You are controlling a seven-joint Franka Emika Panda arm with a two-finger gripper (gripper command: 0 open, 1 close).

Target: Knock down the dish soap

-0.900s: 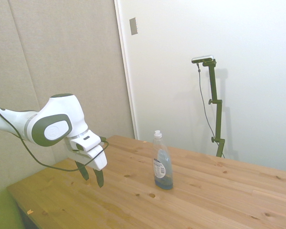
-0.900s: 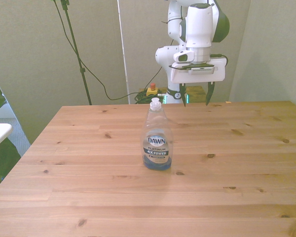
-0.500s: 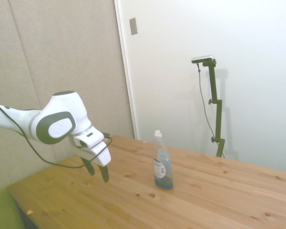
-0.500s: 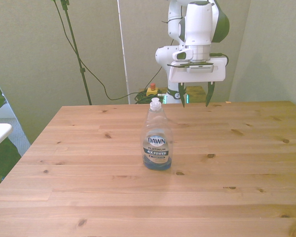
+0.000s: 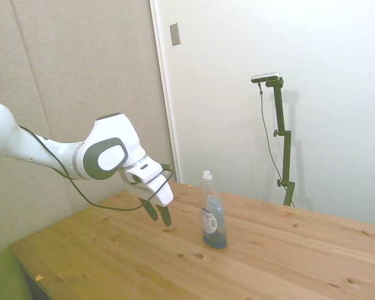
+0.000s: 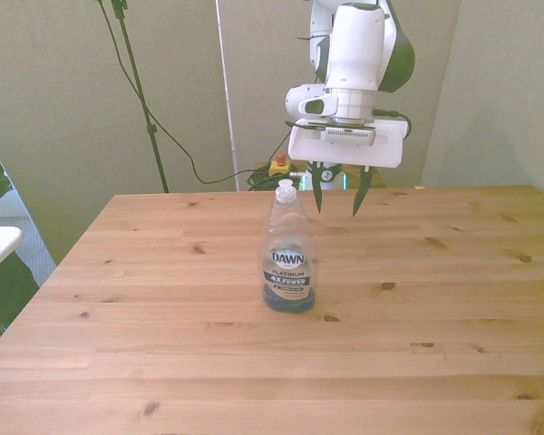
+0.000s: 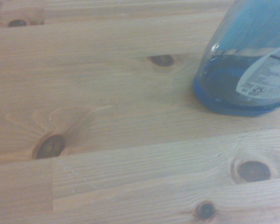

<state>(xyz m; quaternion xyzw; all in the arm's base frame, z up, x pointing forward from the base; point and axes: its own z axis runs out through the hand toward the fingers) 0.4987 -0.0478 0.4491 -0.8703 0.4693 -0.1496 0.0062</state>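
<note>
- We saw the wooden table (image 6: 453,299) carrying one item only, with nothing else on its boards near the robot's path.
- We noted that the white arm (image 5: 56,153) had swung in from the near-robot edge of the tabletop over the last second, rising a little and tilting its wrist toward the bottle.
- We found the gripper (image 6: 336,192) hanging above the boards with its fingers spread apart and holding nothing; in the side view, the gripper (image 5: 158,214) was near the bottle but clearly apart from it.
- We saw the dish soap (image 6: 288,251) upright around the middle of the tabletop, untouched; the wrist view showed its blue base (image 7: 245,79) close by.
- We judged that the approach was nearly finished and that a sideways push on the upper bottle would be needed to topple it.
</note>
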